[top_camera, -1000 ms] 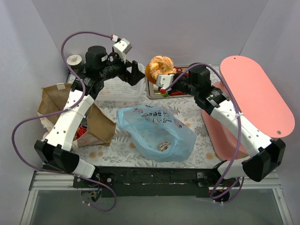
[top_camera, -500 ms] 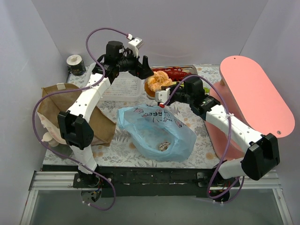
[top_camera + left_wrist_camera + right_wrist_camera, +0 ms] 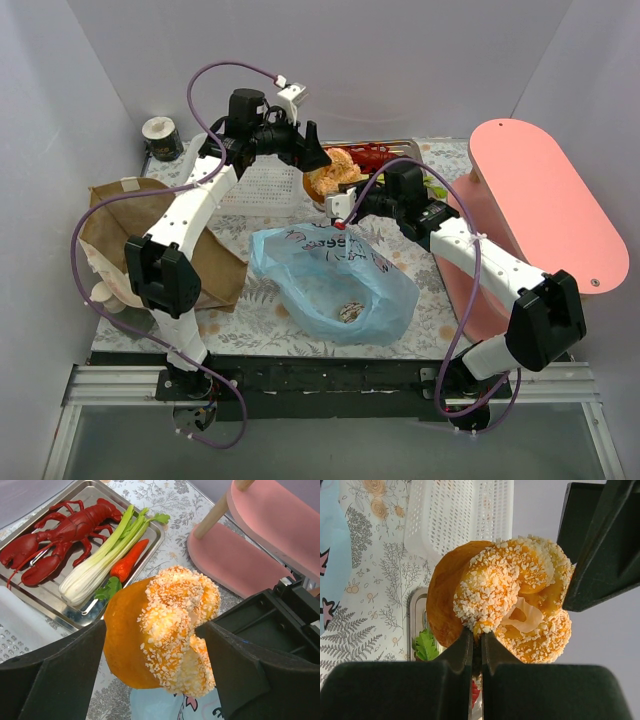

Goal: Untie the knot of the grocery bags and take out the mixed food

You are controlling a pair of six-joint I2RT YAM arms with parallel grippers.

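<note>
The orange cupcake-like piece (image 3: 326, 178) (image 3: 170, 600) (image 3: 495, 590) hangs above the table just behind the light-blue plastic bag (image 3: 335, 275). My right gripper (image 3: 338, 198) (image 3: 476, 632) is shut on its crumbed edge. My left gripper (image 3: 314, 158) (image 3: 152, 627) is open around it, one finger close on each side. A red lobster (image 3: 60, 535), a leek (image 3: 105, 555) and a carrot (image 3: 127, 565) lie in the steel tray (image 3: 159, 534). A foil ball (image 3: 350, 312) shows through the blue bag. The brown paper bag (image 3: 110, 220) lies at the left.
A white slotted basket (image 3: 262, 188) (image 3: 455, 515) stands left of the tray. A pink two-level stand (image 3: 545, 200) (image 3: 240, 560) fills the right side. A small roll (image 3: 160, 135) sits in the far left corner. Grey walls close in the table.
The left arm swung from the basket over to the cupcake piece, and its jaws have narrowed round it. The right arm carried the piece a little left and toward the bag.
</note>
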